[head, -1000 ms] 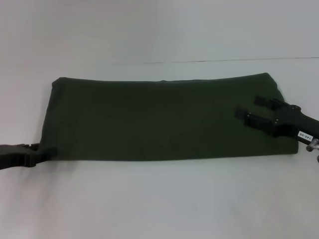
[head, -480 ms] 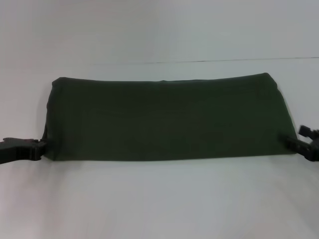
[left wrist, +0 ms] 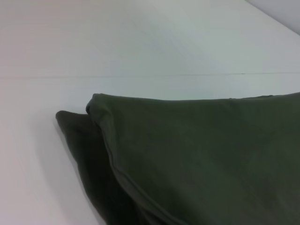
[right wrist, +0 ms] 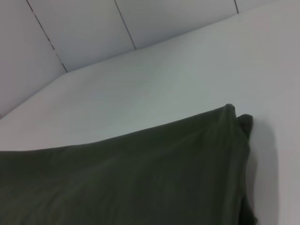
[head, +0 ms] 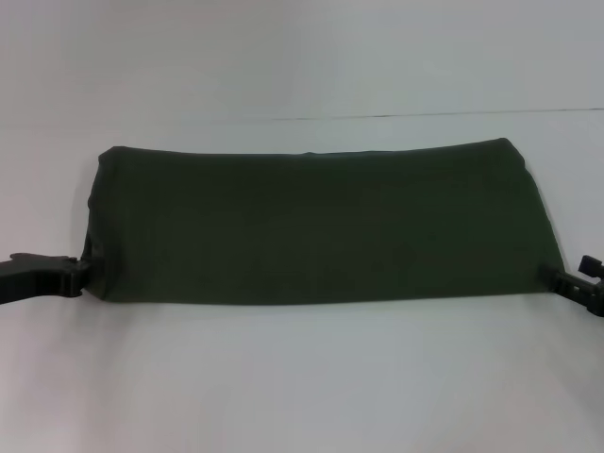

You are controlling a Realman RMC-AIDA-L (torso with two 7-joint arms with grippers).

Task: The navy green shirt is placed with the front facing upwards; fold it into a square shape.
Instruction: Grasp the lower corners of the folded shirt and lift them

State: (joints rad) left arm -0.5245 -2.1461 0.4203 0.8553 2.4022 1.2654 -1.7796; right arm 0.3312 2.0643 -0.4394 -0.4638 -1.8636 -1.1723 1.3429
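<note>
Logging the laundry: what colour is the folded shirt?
Plain dark olive green shirt, no print showing; clearest in the head view.

Looks like a lab or test room to me: just a plain white flat tabletop (head: 302,377) backed by pale grey seamed wall panels (right wrist: 84,28).

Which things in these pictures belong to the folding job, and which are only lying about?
Belong to the job:
- navy green shirt, folded into a long band
- left gripper, at its left end
- right gripper, at its right end

Only lying about:
- nothing; only the white table
</note>
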